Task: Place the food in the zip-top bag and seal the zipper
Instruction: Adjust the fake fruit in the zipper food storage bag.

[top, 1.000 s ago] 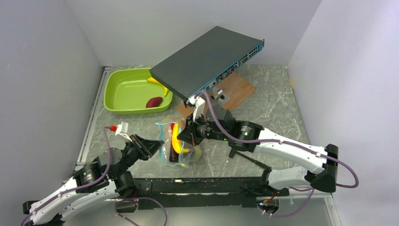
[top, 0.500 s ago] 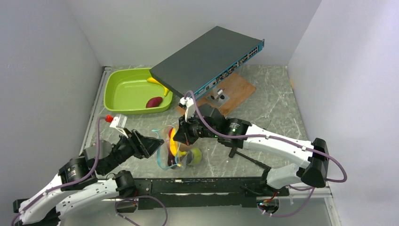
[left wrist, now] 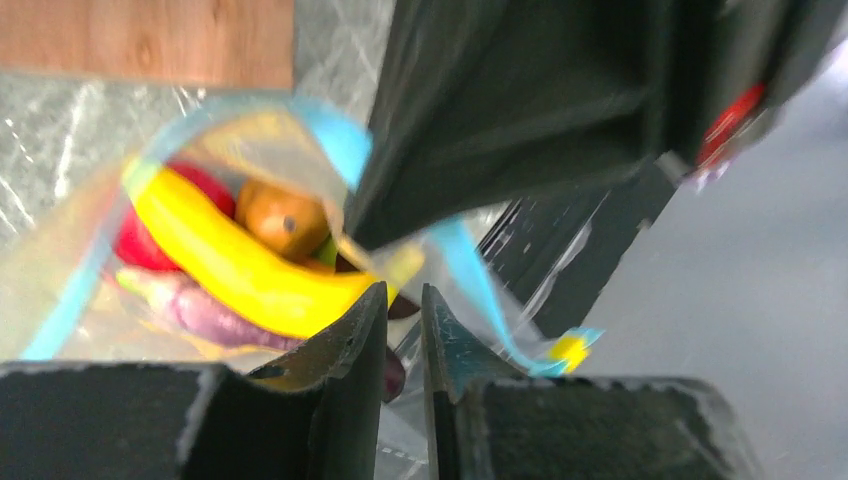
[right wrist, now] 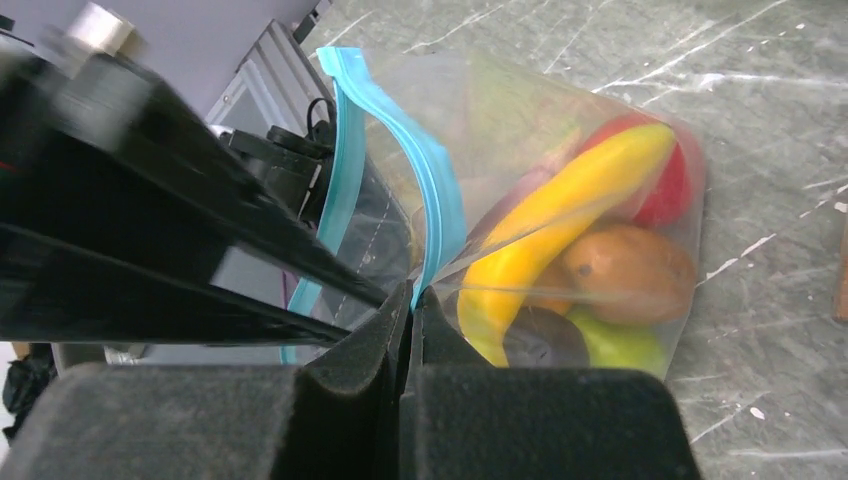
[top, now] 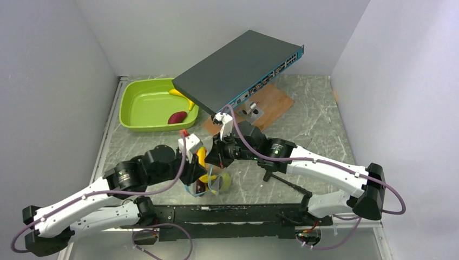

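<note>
My right gripper (right wrist: 412, 296) pinches zipper (right wrist: 440, 190), lower centre; strip runs up-left. My left gripper (left wrist: 402, 296) narrow, grip unclear; zipper just right of it.

left gripper (left wrist: 400, 300), right gripper (right wrist: 410, 295) crowd zip-top bag (right wrist: 520, 100), network switch (top: 233, 67) overhangs behind, table (top: 319, 119) free rightward

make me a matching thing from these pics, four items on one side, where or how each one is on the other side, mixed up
Column one:
1 red apple
2 dark-red piece
3 wooden board
4 right gripper

Column two:
A in the lime-green tray
B shut on the zipper
C partly under the tilted grey switch
D inside the zip-top bag

Pairs: 1-D, 2-A, 3-C, 4-B
</note>
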Motion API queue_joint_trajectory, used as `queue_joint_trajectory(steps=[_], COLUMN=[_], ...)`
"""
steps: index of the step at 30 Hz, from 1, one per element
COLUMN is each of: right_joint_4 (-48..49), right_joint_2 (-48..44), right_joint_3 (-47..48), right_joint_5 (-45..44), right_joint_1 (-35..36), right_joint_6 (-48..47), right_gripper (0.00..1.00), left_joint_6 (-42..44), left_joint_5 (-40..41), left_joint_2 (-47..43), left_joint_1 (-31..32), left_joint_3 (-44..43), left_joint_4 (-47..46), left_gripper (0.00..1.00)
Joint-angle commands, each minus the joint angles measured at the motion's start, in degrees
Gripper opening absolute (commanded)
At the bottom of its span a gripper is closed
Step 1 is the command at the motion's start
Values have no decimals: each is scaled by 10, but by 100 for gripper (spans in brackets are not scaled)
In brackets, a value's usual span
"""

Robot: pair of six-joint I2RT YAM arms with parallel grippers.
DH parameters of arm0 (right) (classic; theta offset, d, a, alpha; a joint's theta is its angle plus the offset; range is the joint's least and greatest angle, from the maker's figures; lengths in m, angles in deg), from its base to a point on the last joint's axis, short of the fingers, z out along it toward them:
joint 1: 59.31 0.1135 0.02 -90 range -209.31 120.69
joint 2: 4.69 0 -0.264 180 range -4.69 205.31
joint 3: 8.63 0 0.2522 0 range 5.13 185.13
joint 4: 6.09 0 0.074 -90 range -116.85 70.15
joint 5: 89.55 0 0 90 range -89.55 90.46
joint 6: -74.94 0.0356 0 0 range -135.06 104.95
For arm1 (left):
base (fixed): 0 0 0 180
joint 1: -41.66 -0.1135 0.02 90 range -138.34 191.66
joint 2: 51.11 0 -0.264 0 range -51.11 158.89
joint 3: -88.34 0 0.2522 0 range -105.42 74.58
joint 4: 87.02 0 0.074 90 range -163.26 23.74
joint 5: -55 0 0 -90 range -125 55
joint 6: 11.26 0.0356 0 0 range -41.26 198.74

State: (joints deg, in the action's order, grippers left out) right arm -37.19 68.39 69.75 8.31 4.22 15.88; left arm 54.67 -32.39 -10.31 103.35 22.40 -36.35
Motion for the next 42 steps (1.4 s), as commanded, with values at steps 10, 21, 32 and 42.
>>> queue_joint_trajectory(steps=[10, 21, 32, 42], right_joint_4=[50, 46, 59, 53], right_joint_2=[-24, -36, -41, -61], right_joint_3=[-5, -13, -20, -35], right_joint_5=[40, 44, 60, 61], right_joint_1=[-17, -33, -42, -56], right_joint_6=[10, 12, 17, 16], right_gripper=[0, 0, 0, 0], left_joint_6=[212, 307, 273, 250], left_joint_5=[-62, -183, -222, -146], left_joint_2=[-22, 49, 113, 124], left_joint_1=[2, -44, -71, -68], left_joint_3=[77, 103, 134, 184], left_joint_4=[-61, -105, -237, -326], left_gripper=[21, 45, 53, 41])
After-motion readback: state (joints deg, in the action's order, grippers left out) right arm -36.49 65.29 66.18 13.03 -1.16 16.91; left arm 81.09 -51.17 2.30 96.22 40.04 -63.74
